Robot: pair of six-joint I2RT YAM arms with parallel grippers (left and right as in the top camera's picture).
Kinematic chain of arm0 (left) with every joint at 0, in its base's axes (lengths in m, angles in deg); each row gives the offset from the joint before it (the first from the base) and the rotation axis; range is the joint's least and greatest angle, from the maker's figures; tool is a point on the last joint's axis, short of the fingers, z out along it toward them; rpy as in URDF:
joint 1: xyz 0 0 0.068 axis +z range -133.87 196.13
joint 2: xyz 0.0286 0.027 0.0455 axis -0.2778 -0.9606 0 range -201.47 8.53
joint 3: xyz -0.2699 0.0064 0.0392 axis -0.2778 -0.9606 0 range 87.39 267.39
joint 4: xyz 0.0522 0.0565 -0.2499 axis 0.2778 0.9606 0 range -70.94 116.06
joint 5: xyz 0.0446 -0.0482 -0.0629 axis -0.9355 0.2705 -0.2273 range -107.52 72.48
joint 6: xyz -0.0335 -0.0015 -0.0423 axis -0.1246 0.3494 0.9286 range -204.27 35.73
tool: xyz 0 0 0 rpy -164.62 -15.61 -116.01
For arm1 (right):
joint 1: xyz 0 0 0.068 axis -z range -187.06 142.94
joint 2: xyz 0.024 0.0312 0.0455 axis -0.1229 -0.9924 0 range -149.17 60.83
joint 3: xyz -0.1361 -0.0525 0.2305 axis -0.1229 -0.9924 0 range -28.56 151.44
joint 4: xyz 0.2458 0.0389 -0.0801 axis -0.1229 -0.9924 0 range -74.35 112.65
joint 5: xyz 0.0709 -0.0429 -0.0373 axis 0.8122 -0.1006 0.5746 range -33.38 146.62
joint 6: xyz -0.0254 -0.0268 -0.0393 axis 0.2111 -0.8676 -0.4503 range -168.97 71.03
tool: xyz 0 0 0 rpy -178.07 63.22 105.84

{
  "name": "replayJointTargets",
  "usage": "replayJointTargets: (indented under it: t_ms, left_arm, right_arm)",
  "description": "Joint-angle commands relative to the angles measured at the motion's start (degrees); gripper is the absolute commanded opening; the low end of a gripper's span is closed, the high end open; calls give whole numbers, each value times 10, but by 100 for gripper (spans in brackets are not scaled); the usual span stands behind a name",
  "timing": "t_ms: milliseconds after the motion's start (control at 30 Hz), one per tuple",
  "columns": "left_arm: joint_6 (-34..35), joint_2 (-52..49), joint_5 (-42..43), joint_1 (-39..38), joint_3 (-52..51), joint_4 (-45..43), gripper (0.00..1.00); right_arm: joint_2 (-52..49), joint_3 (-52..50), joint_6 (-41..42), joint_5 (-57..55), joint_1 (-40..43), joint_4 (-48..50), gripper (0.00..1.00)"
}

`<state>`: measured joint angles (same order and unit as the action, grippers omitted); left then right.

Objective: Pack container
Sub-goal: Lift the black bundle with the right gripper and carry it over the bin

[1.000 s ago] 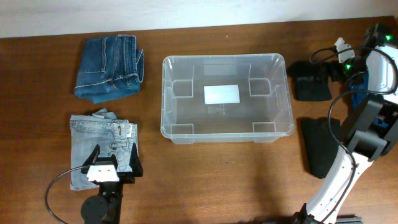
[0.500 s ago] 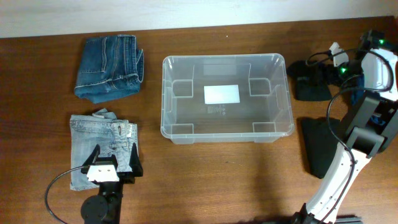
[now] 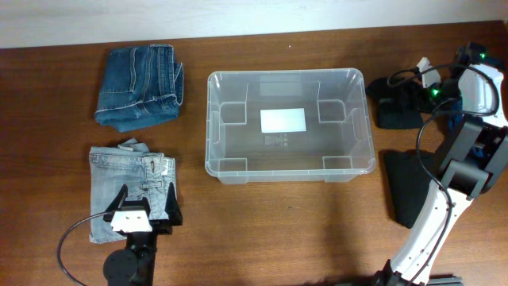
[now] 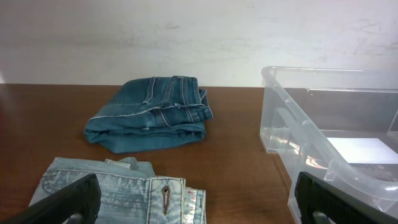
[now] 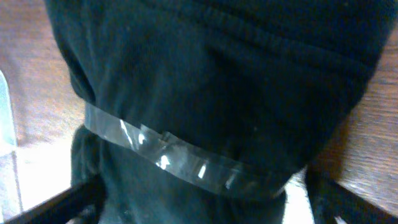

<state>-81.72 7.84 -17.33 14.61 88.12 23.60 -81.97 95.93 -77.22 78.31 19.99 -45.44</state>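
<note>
The clear container (image 3: 211,127) stands mid-table with a white label on its base and nothing in it; it also shows at the right of the left wrist view (image 4: 300,112). My left gripper (image 3: 144,208) is open and well above the near edge of folded light-blue jeans (image 3: 127,187), which lie between its fingers (image 4: 199,208) in the wrist view (image 4: 124,190). My right gripper (image 3: 413,91) is open at a folded black garment (image 3: 394,111). In the right wrist view that garment (image 5: 205,81), banded with clear tape, fills the frame between the spread fingers (image 5: 199,208).
Folded dark-blue jeans (image 3: 139,97) lie at the back left and show in the left wrist view (image 4: 152,115). A second black garment (image 3: 411,195) lies at the front right beside the right arm's base. A white wall runs behind the table.
My right gripper has moved a little to the left, closer over the black garment. The left arm, the jeans and the container have not moved.
</note>
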Motion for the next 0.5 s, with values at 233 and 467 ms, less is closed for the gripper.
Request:
replayJointTargets:
  t_ms: [233,467]
  left_arm:
    - [-11,3,0,-2,-2,2,99]
    - [-11,3,0,-2,-2,2,99]
  right_arm:
    - [-15,-5,38,34,3,-5,46]
    - [-9,32,77,66,4,-40,17]
